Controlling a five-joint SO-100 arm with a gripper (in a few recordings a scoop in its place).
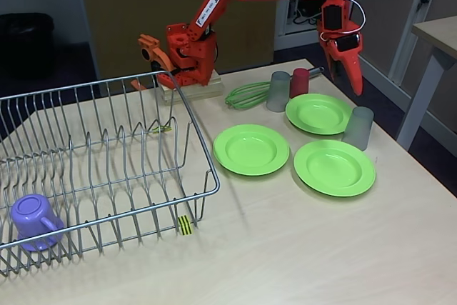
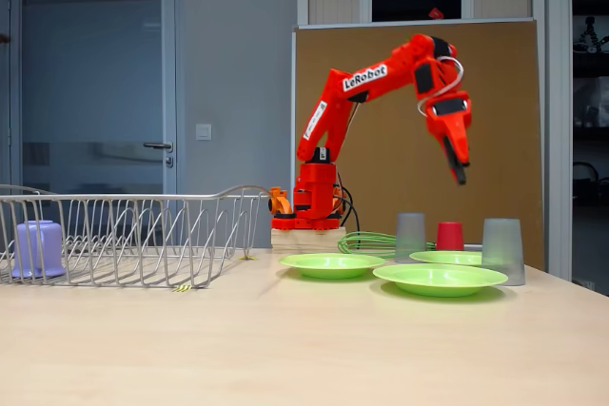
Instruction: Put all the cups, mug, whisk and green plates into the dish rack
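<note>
Orange arm stretched high, gripper (image 1: 351, 76) hanging downward above green plates (image 1: 318, 113)

High oblique; table-level side (shared tabletop)

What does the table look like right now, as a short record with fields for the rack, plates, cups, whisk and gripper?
dish rack: left on the table, holds the purple mug lying in its front corner
green plates: three, flat on the table right of the rack
cups: two grey cups and one red cup, upside down by the plates
whisk: lying behind the plates, beside a grey cup
gripper: shut, empty, raised above the far plate
</note>
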